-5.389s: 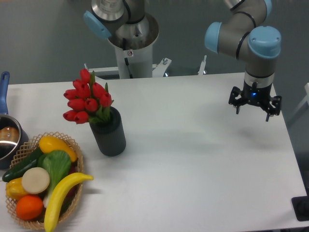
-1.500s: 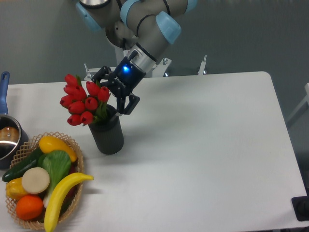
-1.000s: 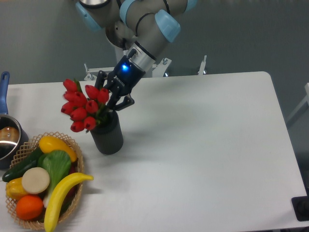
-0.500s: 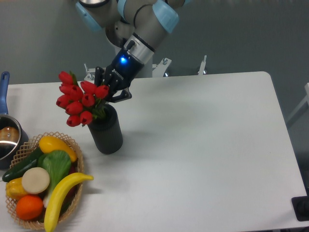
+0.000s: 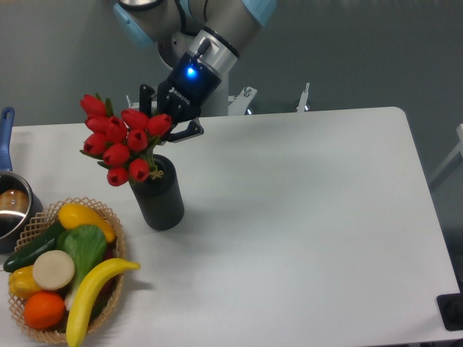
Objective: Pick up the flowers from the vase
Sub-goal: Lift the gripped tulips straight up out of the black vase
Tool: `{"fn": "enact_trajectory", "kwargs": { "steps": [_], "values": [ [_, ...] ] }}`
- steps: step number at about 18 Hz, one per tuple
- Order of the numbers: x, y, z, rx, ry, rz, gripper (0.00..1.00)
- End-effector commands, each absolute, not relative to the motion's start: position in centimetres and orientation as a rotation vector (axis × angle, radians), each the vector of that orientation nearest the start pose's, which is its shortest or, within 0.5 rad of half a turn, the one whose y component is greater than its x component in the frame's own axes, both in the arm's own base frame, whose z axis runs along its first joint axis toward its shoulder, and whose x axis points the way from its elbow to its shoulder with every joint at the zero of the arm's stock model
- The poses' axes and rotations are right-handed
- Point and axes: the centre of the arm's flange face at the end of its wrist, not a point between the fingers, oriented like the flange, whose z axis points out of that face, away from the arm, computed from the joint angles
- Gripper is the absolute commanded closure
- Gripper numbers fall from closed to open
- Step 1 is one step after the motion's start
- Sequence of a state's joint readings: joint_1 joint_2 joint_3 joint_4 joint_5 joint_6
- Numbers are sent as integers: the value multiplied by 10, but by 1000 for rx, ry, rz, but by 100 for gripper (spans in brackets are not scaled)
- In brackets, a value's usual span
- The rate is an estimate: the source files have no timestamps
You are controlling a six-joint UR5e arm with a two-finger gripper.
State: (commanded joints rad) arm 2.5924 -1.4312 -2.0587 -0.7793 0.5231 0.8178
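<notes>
Grasping part: black two-finger gripper (image 5: pixel 168 124) of the grey and pale-blue arm, reaching down from the far left, its jaws clenched on the bouquet just behind the buds
Flowers: bunch of bright red tulip buds with green leaves and stems (image 5: pixel 119 145), tilted to the left, held above and slightly left of the vase mouth; the lowest bud and the leaves overlap the rim in this view, so whether the stem ends are still inside cannot be told
Vase: matte black ribbed cylinder vase (image 5: pixel 160 197), upright on the left part of the surface, directly below the bouquet
Surface: white tabletop with rounded corners (image 5: pixel 304 224)
Basket: woven wicker basket (image 5: pixel 108 217) at the near left corner, just left of the vase
Basket contents: yellow toy banana (image 5: pixel 90 289) along the near right edge, orange toy fruit (image 5: pixel 43 309) at the near end, green leafy toy vegetable (image 5: pixel 87 246) in the middle, round cream slice (image 5: pixel 53 269) beside it, yellow toy fruit (image 5: pixel 81 217) at the far side, dark green toy cucumber (image 5: pixel 32 247) on the left
Pot: steel pot with a blue handle (image 5: pixel 11 199), cut off by the left edge, just far-left of the basket
Arm base: grey pedestal (image 5: pixel 195 76) beyond the far edge of the surface
</notes>
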Motion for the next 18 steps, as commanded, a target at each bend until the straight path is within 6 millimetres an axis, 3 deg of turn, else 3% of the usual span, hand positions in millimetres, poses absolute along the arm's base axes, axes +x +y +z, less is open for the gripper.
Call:
{"fn": "enact_trajectory", "kwargs": {
  "steps": [7, 18],
  "values": [
    [-251, 397, 475, -2010, -11, -360, 100],
    [-284, 378, 510, -1946, -96, -340, 100]
  ]
}}
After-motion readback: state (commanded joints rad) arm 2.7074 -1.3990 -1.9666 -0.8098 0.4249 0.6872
